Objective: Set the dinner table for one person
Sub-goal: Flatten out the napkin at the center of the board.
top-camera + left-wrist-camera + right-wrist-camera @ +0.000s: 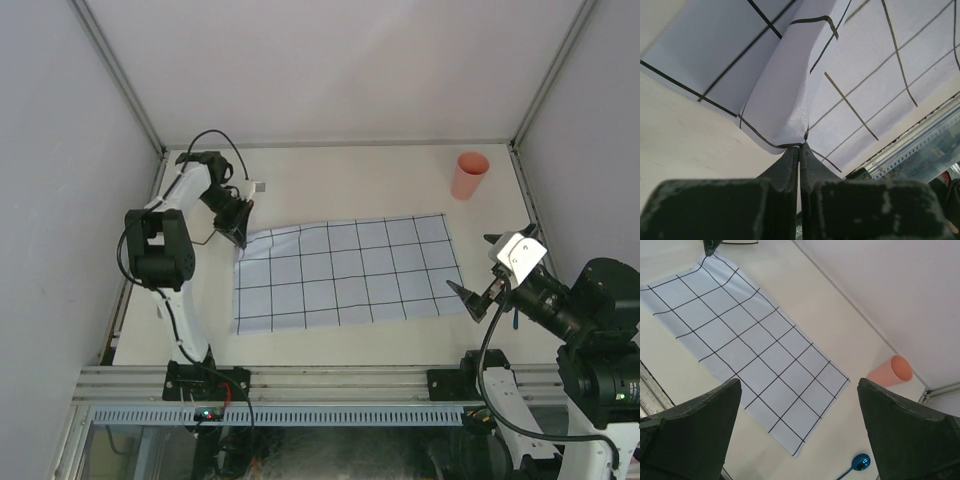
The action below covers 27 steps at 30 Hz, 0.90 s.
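Black fingers of the left claw [800,145] filled the bottom of its wrist view, clenched tip to tip on the far-left corner of the cloth [345,275], which rose from the pinch in a soft ridge. That cloth, pale blue with a dark grid, lay on the dinner table [350,180], across the middle and towards the near edge, a little askew to it. The table itself ran from the metal rail at the near edge back to the pale walls. It looked stiff, flat and fixed: not a thing to take hold of, but a smooth, probably slippery base on which light things would slide. The cloth seemed thin, limp and light, so it would likely wrinkle if pushed and was best held at a corner or hem and drawn taut. The right claw [478,300] hung released, its fingers wide apart, just off the cloth's near-right corner and holding nothing. A pink cup [469,175] stood near the far-right corner of the table, well apart from the cloth, light and probably easy to tip. A blue spoon [859,461] lay near the right edge, only partly in view.
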Each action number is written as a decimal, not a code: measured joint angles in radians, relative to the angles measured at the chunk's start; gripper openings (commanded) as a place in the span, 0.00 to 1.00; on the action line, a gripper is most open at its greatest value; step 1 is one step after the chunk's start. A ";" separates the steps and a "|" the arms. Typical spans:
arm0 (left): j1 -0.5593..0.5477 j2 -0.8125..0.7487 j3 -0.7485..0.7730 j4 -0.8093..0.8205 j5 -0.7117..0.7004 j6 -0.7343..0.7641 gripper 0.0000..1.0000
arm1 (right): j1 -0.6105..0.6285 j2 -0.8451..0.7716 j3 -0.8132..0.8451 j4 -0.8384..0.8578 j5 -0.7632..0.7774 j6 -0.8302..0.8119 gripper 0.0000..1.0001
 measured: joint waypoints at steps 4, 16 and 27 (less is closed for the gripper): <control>0.008 0.066 0.069 0.008 -0.027 0.001 0.06 | -0.011 0.007 0.000 -0.001 -0.001 0.000 1.00; 0.043 0.225 0.220 0.016 -0.102 0.017 0.32 | -0.027 0.019 0.000 -0.004 -0.006 -0.002 1.00; 0.050 0.290 0.294 0.024 -0.174 0.017 0.47 | -0.032 0.021 -0.025 -0.015 -0.015 -0.002 1.00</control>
